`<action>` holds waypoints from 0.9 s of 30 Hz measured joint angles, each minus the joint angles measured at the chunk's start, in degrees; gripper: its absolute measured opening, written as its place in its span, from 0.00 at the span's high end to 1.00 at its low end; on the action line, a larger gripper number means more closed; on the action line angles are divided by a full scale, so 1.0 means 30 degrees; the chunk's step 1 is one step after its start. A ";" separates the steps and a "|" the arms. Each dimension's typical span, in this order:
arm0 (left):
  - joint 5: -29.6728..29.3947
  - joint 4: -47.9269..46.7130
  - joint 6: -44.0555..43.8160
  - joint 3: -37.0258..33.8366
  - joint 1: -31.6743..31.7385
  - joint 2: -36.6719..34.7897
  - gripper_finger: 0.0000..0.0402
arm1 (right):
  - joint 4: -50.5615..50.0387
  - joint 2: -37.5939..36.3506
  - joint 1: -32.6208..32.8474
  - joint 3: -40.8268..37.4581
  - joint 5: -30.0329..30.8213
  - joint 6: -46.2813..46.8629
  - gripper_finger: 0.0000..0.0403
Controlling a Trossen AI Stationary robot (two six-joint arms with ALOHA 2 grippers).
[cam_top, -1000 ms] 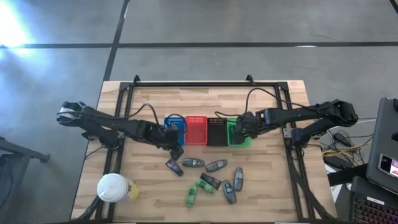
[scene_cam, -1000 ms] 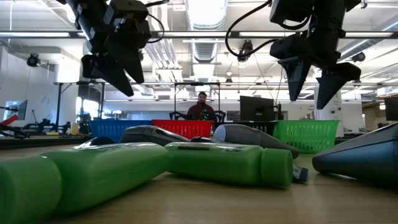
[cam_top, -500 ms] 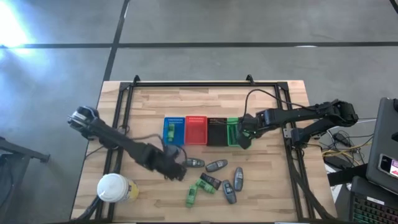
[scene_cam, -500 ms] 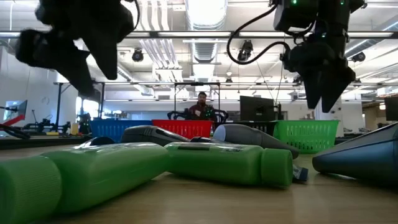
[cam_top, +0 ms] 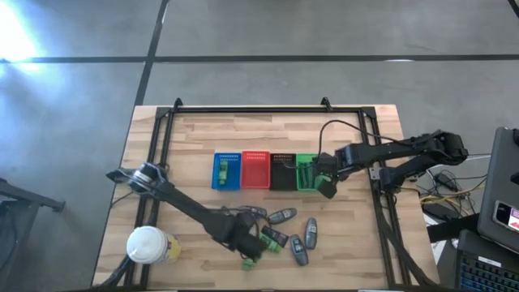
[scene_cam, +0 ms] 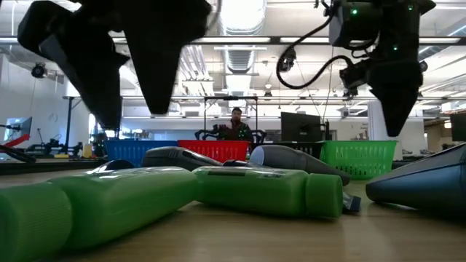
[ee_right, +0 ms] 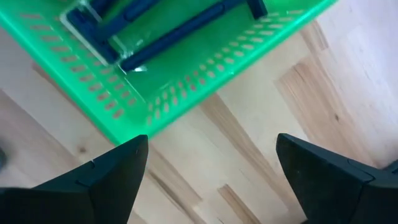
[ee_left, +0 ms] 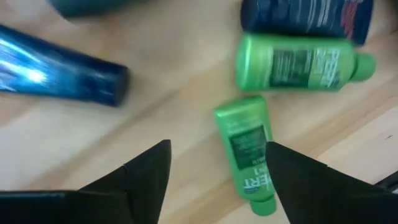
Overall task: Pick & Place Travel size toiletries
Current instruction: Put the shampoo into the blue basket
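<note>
The toiletries lie scattered near the table's near edge: two bright green tubes (cam_top: 253, 258) (ee_left: 245, 152), several grey oval tubes (cam_top: 282, 216), and a dark purplish packet (cam_top: 276, 237). My left gripper (cam_top: 247, 246) (ee_left: 217, 186) hovers open just above the green tubes, one finger on either side of one tube, touching nothing. My right gripper (cam_top: 327, 188) (ee_right: 221, 180) is open above bare wood beside the near right corner of the green basket (ee_right: 186, 81). Thin dark sticks (ee_right: 168, 31) lie in that basket.
Blue (cam_top: 227, 170), red (cam_top: 255, 170), black (cam_top: 282, 172) and green (cam_top: 306, 172) baskets stand in a row at the table's middle. A white-lidded cup (cam_top: 148, 245) sits at the near left corner. A black frame rail (cam_top: 243, 108) borders the table. A person (scene_cam: 235, 125) sits far behind.
My left gripper has swept from beside the blue basket toward the table's near edge and now hangs over the green tubes. My right gripper has shifted a little from over the green basket toward its near right corner.
</note>
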 joint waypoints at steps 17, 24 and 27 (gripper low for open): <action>0.2504 0.1909 -0.1571 0.1684 -0.0146 0.3289 0.28 | -0.0093 -0.3818 0.0159 -0.2050 0.0090 -0.0311 0.10; 0.2548 0.1980 -0.1567 0.1460 -0.0238 0.3592 0.31 | -0.0047 -0.5515 0.0159 -0.3019 0.0138 0.0624 0.10; 0.2588 0.1804 -0.1277 0.1449 -0.0248 0.3607 0.37 | -0.0013 -0.6038 0.0159 -0.3385 0.0138 0.0804 0.10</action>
